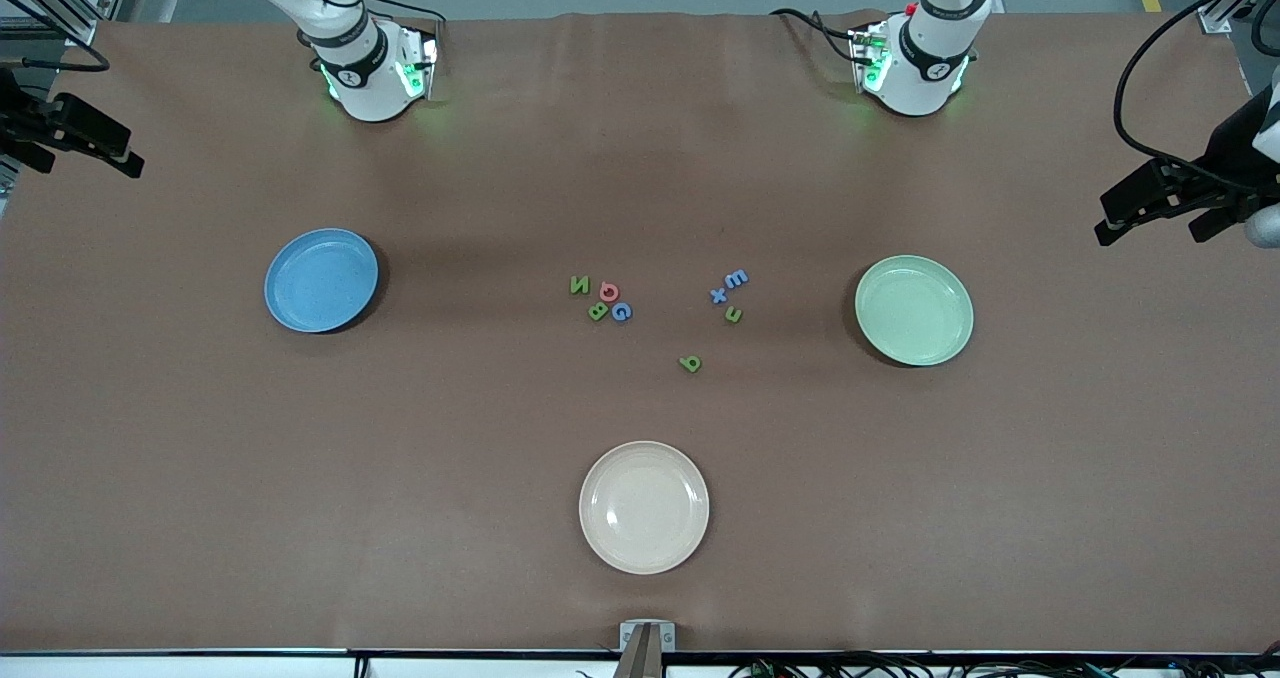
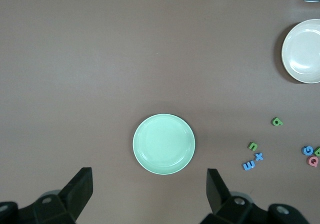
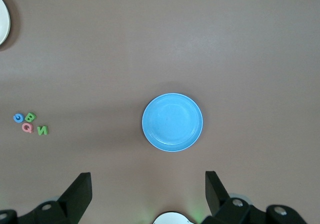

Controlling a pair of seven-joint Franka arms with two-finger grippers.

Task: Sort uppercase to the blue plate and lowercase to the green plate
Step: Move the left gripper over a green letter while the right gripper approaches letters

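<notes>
Brown cloth covers the table (image 1: 200, 458), and three shallow round plates rest on it, each holding nothing. Toward the right arm's end lies the blue plate (image 1: 321, 280), bare inside. Between the two coloured plates, the letters sit on the cloth in two small clusters. The capitals come first: green N (image 1: 579, 284), pink Q (image 1: 609, 291), green B (image 1: 598, 311) and blue G (image 1: 621, 311), packed close together, B and G touching or nearly so. Just beside them toward the left arm's end lie the small letters: blue x (image 1: 718, 295), blue m (image 1: 736, 279) and green u (image 1: 733, 314), with green b (image 1: 690, 363) apart and nearer the front camera. The cream plate (image 1: 644, 507) sits nearest the front camera, also bare. The green plate (image 1: 914, 310) lies toward the left arm's end, likewise bare.

The right gripper (image 3: 147, 189) hangs released, fingers wide, high over the cloth beside the blue plate. The left gripper (image 2: 149, 186) hangs likewise spread, gripping nothing, beside the green plate.
</notes>
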